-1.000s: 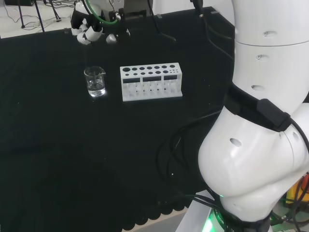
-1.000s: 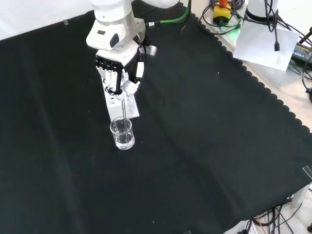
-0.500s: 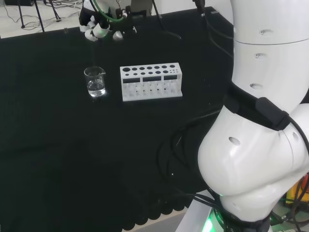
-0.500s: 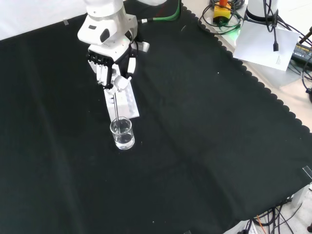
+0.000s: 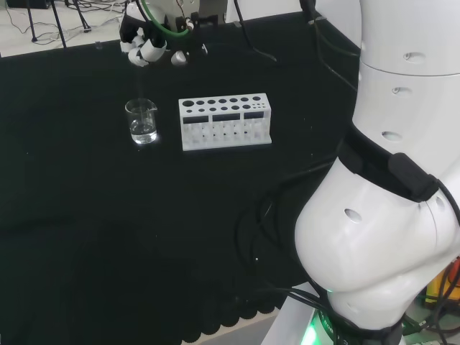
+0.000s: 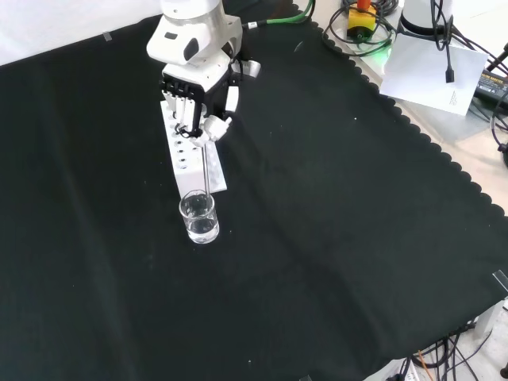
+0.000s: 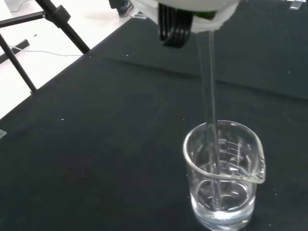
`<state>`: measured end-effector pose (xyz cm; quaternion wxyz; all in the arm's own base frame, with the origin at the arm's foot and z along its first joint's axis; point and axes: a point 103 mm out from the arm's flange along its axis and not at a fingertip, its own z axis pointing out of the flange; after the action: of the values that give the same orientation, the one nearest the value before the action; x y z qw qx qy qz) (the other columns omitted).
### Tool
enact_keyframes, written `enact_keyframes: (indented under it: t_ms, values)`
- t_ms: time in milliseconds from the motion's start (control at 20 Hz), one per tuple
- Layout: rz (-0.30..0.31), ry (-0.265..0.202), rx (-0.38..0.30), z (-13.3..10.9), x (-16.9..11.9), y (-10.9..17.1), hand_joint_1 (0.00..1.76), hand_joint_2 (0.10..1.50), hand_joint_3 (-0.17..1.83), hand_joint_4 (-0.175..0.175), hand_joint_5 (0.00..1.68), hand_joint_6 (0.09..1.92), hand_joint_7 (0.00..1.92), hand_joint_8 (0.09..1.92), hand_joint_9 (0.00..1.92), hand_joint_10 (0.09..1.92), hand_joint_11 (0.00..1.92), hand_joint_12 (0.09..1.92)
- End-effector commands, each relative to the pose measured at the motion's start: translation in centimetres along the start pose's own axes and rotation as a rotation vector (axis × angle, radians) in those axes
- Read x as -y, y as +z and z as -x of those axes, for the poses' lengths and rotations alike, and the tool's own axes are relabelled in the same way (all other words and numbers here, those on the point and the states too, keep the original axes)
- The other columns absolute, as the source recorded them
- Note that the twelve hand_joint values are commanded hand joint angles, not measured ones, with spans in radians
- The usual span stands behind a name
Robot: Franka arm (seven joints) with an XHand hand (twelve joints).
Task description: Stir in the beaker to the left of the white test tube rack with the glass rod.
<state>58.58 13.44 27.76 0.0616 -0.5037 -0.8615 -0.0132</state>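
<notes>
Here the bench [image 6: 357, 238], draped in black cloth, carries a white test tube rack [image 5: 226, 121] and, just to its left in the head view, a small clear beaker [image 5: 141, 121] with a little clear liquid at the bottom. In the front view the beaker [image 6: 198, 217] sits nearer the camera than the rack [image 6: 187, 155], almost touching the rack's near end.

The arm reaches out over the rack, and the hand [image 6: 198, 99] hangs above the beaker, fingers pointing down at the cloth. Its fingers [image 6: 182, 111] and thumb are curled together, pinching the top end of the glass rod [image 6: 207, 171].

What matters most is how rod and beaker line up. The beaker lies below the hand and a little nearer the camera in the front view, and the rod runs down from the pinch nearly upright, leaning slightly toward the beaker. In the wrist view the rod [image 7: 210, 125] passes inside the rim of the beaker [image 7: 224, 175] and its lower end dips into the liquid, near the wall away from the spout; whether the tip touches the base cannot be told.

So the rod looks well placed for stirring: small circles of the hand, keeping the rod's long axis near vertical, should swirl the liquid without knocking the wall or tipping the light beaker.
</notes>
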Motion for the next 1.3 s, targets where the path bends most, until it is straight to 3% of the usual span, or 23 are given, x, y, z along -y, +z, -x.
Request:
enact_keyframes:
  t_ms: [50, 300, 800, 1300]
  values:
    - [-0.006, -0.044, -0.003, -2.1, -1.4, 0.3, 1.29, 0.78, 0.62, -0.175, 1.07, 0.72, 1.09, 1.28, 1.67, 0.95, 1.67, 1.0]
    - [0.014, -0.055, -0.003, -1.3, -2.3, 0.0, 1.29, 0.78, 0.63, -0.175, 1.07, 0.72, 1.09, 1.28, 1.67, 0.95, 1.67, 1.0]
    - [0.022, -0.009, 0.0, 1.9, -1.0, -0.2, 1.29, 0.78, 0.63, -0.175, 1.07, 0.72, 1.09, 1.28, 1.67, 0.95, 1.67, 1.0]
    - [0.013, -0.029, 0.02, -1.1, -0.3, -0.2, 1.29, 0.78, 0.63, -0.175, 1.07, 0.73, 1.09, 1.28, 1.68, 0.95, 1.67, 1.0]
